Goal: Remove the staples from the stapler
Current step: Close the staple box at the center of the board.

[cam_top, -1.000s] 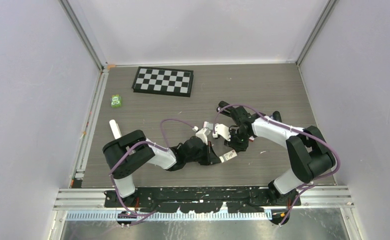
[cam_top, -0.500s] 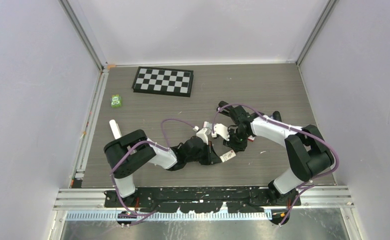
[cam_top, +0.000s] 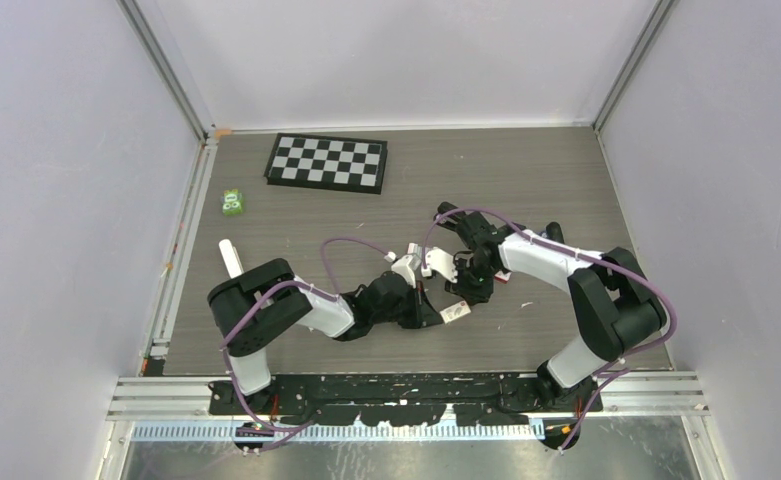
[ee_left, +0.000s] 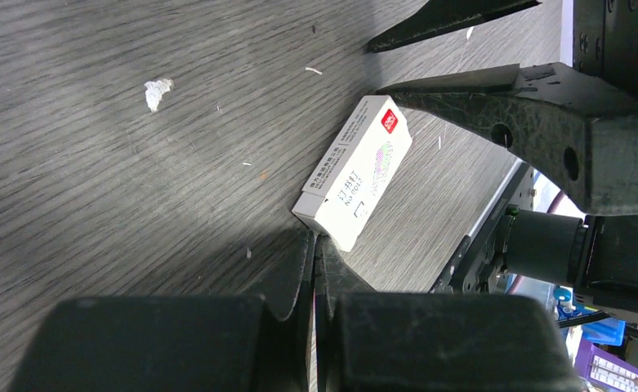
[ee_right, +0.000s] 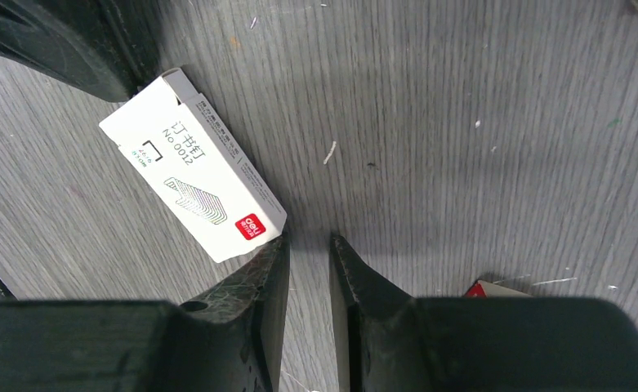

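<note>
Staple box [ee_right: 193, 189]: white, rectangular cardboard

The surface [cam_top: 566, 180] is grey-brown with a fine wood grain. At its far side lies a checkerboard [cam_top: 327, 162] of black and white squares inside a black border, and near that a small bright green object [cam_top: 232, 203] with pale markings. The staple box [ee_right: 193, 167] is white, printed with black lettering, a silvery iridescent drawing of staples and a red square logo at one end. The left pincer [ee_left: 314, 253] and the right pincer [ee_right: 309, 242] are both matte black. The arm links [cam_top: 541, 262] are white with black joints, trailed by purple cables [cam_top: 351, 243]. The walls [cam_top: 66, 200] are pale lavender-white.
</note>
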### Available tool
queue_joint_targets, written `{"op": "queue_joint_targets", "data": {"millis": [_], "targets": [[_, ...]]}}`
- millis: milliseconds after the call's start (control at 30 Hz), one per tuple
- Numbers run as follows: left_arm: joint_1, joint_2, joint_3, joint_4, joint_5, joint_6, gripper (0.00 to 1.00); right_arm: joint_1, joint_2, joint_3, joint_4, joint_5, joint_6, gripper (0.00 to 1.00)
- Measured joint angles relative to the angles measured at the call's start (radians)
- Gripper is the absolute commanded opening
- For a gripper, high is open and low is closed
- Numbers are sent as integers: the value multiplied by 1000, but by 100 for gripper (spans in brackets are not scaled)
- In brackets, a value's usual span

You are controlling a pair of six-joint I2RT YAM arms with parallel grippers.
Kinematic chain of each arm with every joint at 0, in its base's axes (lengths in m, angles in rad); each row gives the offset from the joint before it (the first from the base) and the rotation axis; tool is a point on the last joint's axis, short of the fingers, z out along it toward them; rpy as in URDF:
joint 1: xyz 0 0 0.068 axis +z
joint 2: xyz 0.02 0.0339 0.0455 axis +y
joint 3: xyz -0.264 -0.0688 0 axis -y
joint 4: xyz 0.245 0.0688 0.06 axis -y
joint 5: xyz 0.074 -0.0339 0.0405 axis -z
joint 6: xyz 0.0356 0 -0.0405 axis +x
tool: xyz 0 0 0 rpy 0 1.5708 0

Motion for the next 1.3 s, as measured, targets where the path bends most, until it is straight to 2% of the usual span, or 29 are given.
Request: {"op": "queue_joint_targets", "data": {"millis": [633,767,833,933,1133,1267,1300], "targets": [[11,0,7,-13,-6,-8,0,44,22,24,-40,-9,9,32],[13,-5,3,-13,-8,-2,5,39,22,27,-39,-2,44,33],[18,-25,-18,-14,-14,6,10,13,18,26,-37,-12,63,35],[27,-94,-74,-32,-25,40,27,-58,-13,21,-47,-28,72,41],[44,-315,-139,-140,-51,182,60,-214,-198,41,-142,-85,70,49],[49,-531,-140,-255,-97,351,94,-320,-257,95,-207,-180,66,57],[51,-589,-139,-282,-114,399,99,-357,-271,106,-225,-216,65,60]]}}
